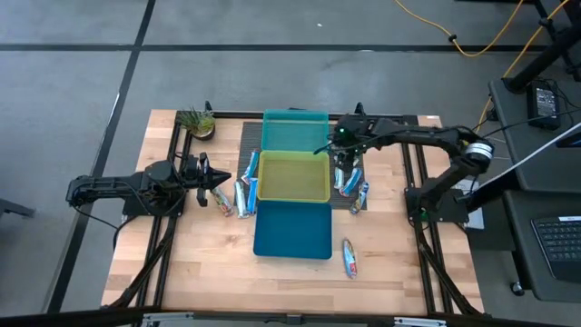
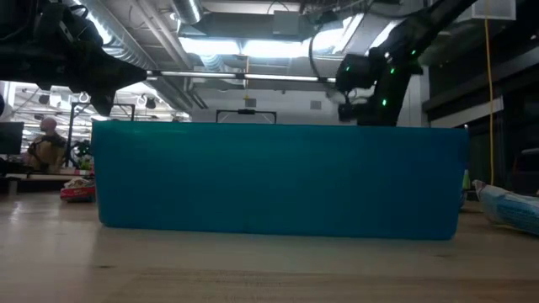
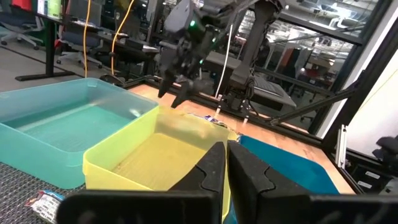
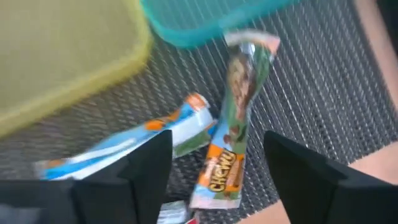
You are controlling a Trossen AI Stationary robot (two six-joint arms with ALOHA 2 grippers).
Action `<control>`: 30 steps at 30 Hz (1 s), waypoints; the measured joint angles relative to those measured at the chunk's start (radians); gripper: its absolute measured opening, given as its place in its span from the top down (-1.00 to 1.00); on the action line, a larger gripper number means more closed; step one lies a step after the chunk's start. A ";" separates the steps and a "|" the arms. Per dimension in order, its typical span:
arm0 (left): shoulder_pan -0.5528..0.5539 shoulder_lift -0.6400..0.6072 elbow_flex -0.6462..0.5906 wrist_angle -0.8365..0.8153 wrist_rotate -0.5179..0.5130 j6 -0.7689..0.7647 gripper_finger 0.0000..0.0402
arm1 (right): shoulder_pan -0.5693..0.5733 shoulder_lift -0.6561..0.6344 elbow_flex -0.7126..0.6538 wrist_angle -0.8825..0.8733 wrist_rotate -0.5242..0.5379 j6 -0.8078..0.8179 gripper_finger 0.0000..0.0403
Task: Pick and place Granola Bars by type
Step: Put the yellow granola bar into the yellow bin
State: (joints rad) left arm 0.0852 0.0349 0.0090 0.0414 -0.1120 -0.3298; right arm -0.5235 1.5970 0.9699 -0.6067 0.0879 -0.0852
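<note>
Hovering over the cluster of wrapped granola bars (image 1: 352,186) at the yellow-green bin's three o'clock side, my right gripper (image 4: 217,180) has its jaws spread wide, and nothing is between them. Through its wrist camera I see a green-and-orange "Chewy" bar (image 4: 233,118) lying lengthwise on the dark ribbed mat (image 4: 323,74), just past the fingers, with a blue-and-white wrapped bar (image 4: 134,146) touching it on one side. A second group of bars (image 1: 238,193) lies at the bins' nine o'clock side, and one lone blue-wrapped bar (image 1: 349,258) sits on the bare wood at about five o'clock from the dark blue bin.

I judge this to be the approach for a pick: all three bins look empty to me, so sorting has barely begun. Next I would lower the right gripper straight down so the fingers straddle the Chewy bar across its narrow width, then close.

My left gripper (image 1: 221,179) waits at nine o'clock, beside the left-hand bars, its fingers (image 3: 214,171) pressed almost together with nothing in them.

Around the work: the rectangular teal bin (image 1: 295,127) at twelve o'clock, the yellow-green plastic bin (image 1: 292,177) in the middle, the dark blue bin (image 1: 292,230) at six o'clock, and a small potted plant (image 1: 196,122) in the far left corner. What worries me is the neighbouring blue bar touching my target, and the yellow-green bin's wall close by, which could foul a finger.
</note>
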 joint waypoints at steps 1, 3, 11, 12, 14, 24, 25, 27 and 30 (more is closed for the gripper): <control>0.000 0.000 0.000 0.000 0.000 0.000 0.96 | 0.000 0.019 0.000 0.007 0.013 -0.002 -0.30; 0.000 0.000 0.000 0.000 -0.002 -0.001 0.96 | 0.000 0.053 0.000 0.029 0.017 -0.002 -0.31; 0.000 0.000 0.000 0.000 -0.002 -0.027 0.94 | -0.030 0.119 0.000 0.104 0.051 -0.006 -0.08; 0.000 0.000 0.000 0.000 -0.002 -0.027 0.94 | -0.035 0.121 0.000 0.106 0.052 -0.006 -0.04; 0.000 0.000 0.000 0.000 -0.002 -0.027 0.94 | -0.048 0.125 0.000 0.113 0.052 -0.006 0.04; 0.000 0.000 0.000 0.000 -0.003 -0.026 0.94 | -0.095 0.132 0.000 0.118 0.006 0.003 0.73; 0.000 0.000 0.000 0.000 -0.003 -0.026 0.95 | -0.095 0.132 0.000 0.117 -0.003 0.003 0.82; 0.000 0.000 0.000 0.000 -0.003 -0.026 0.95 | -0.095 0.125 0.000 0.116 -0.029 0.005 0.92; 0.000 0.000 0.000 0.000 -0.003 -0.026 0.94 | -0.094 0.088 0.000 0.113 -0.038 0.040 0.87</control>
State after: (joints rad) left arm 0.0852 0.0348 0.0088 0.0414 -0.1146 -0.3556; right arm -0.6170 1.6847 0.9699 -0.4934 0.0498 -0.0451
